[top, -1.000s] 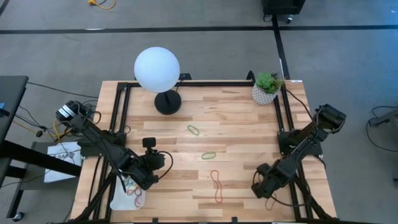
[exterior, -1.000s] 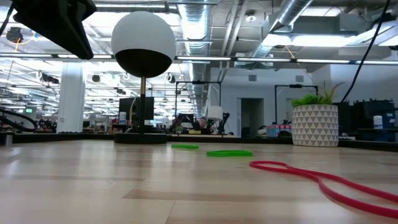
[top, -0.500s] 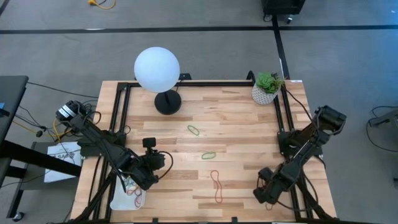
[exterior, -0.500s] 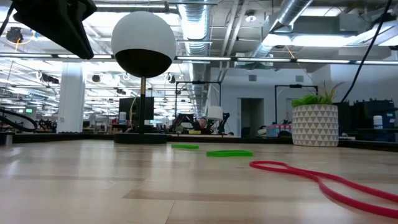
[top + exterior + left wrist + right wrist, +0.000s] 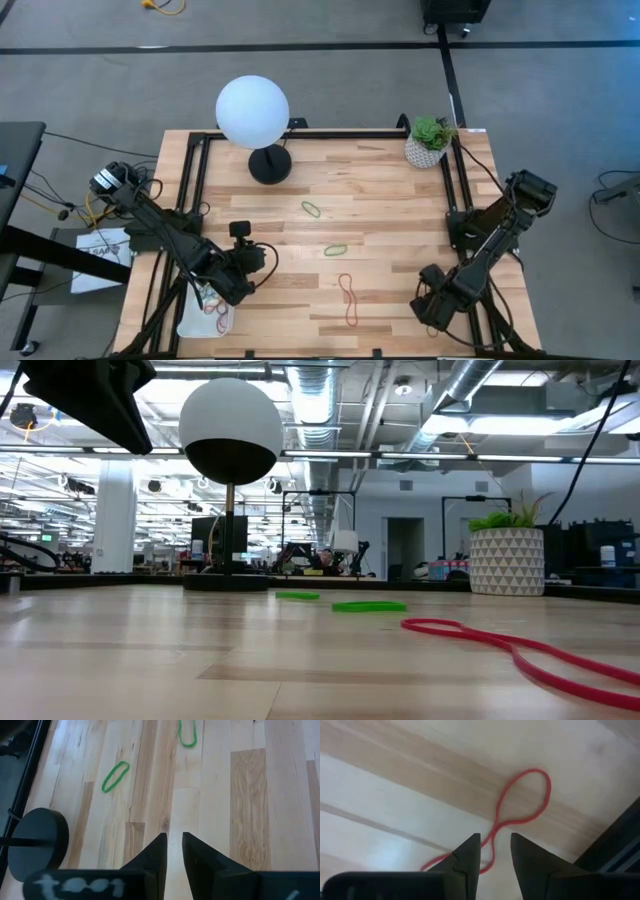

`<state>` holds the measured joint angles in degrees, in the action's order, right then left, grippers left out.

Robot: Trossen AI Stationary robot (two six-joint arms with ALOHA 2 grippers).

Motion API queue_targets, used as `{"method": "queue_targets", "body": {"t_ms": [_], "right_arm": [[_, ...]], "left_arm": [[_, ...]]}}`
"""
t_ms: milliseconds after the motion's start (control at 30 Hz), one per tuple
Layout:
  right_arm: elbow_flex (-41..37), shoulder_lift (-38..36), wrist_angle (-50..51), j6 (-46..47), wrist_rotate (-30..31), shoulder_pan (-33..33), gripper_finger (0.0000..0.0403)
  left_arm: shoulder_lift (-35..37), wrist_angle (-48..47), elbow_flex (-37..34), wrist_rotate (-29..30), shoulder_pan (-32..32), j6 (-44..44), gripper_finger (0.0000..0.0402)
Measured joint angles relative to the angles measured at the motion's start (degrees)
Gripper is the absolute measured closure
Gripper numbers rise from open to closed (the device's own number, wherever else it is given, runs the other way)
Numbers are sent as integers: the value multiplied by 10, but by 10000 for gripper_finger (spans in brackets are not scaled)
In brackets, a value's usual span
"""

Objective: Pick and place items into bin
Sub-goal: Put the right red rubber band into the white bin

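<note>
My right gripper (image 5: 495, 851) is open by a narrow gap low over the table's near right corner (image 5: 432, 300). Its fingers are near a red figure-eight rubber band (image 5: 522, 800) lying flat on the wood; I cannot tell if they touch it. Another red band (image 5: 347, 298) (image 5: 500, 643) lies mid-table, and two green bands (image 5: 335, 250) (image 5: 311, 209) lie farther off. My left gripper (image 5: 174, 845) waits, narrowly open, at the table's near left (image 5: 240, 275), beside the white tray (image 5: 195, 322), which holds several bands.
A white globe lamp on a black base (image 5: 269, 163) stands at the far left of the table, and a potted plant (image 5: 428, 142) at the far right corner. Black frame rails (image 5: 455, 200) run along the table's sides. Bare wood lies between the arms.
My right gripper has moved a little toward the table's near right corner. The bands, the tray and my left arm have stayed where they were.
</note>
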<state>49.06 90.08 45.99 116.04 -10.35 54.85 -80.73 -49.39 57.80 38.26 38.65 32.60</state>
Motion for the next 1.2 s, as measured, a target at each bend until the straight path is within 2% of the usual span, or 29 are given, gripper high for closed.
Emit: {"method": "queue_targets", "body": {"t_ms": [133, 400, 533, 633, 833, 1200], "right_arm": [[0, 0, -9, 4, -1, 0, 301], [-15, 0, -21, 72, 0, 27, 301], [-24, 0, -38, 83, 18, 30, 301], [-28, 0, -69, 82, 38, 32, 301], [-54, -1, -84, 85, 38, 36, 301], [-54, 8, -101, 73, 44, 41, 302]], "left_arm": [[0, 0, 0, 0, 0, 0, 351], [0, 0, 0, 0, 0, 0, 351], [0, 0, 0, 0, 0, 0, 351], [0, 0, 0, 0, 0, 0, 351], [0, 1, 0, -1, 0, 0, 351], [0, 3, 0, -1, 0, 0, 351]]}}
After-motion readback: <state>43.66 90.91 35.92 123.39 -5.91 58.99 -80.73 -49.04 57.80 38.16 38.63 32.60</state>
